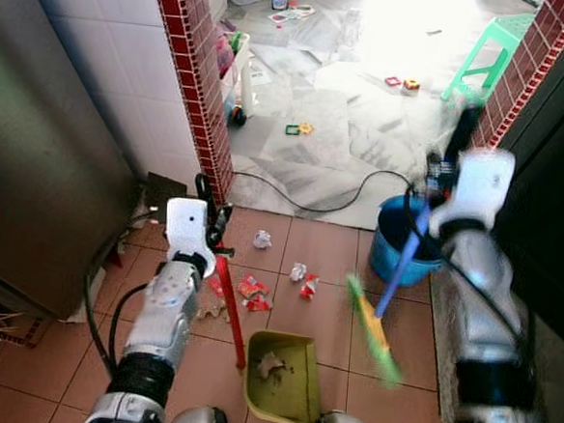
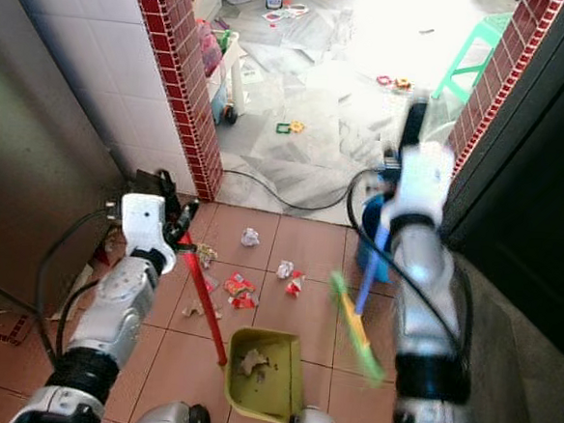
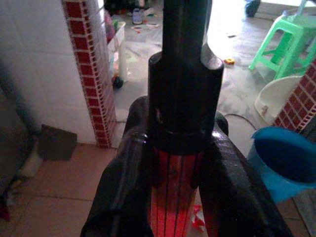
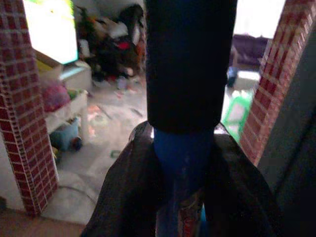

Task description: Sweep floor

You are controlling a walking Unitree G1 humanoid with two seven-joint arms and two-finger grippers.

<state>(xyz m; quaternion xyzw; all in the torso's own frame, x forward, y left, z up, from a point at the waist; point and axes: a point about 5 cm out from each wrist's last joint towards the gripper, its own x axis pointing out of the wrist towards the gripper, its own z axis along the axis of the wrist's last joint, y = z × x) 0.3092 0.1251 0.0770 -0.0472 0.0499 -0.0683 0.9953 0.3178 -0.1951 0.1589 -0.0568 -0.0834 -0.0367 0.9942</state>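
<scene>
Broom (image 1: 382, 325) with a blue handle and green bristles hangs tilted over the terracotta tile floor (image 1: 333, 249), its head blurred so the bristles are hard to make out, at about four o'clock from the scraps. The right gripper (image 4: 185, 148) is pinched around the blue shaft just below its black grip; its upper end is cut off in the right wrist view. The left gripper (image 3: 175, 163) is clamped on the red handle (image 1: 229, 305) of the yellow-green dustpan (image 1: 285, 376), which sits on the tiles at six o'clock with crumpled litter inside, its near edge in view close to the robot's body. About five paper scraps (image 1: 257, 292), red and white, lie scattered between pan and doorway. One blue bucket (image 1: 401, 239) stands at two o'clock, partly covered by the right arm. Two red brick pillars (image 1: 199, 80) frame the opening; beyond lies grey marble floor, one green stool (image 1: 492, 52), a black cable (image 1: 312, 199) and small toys too far off to tell apart.
</scene>
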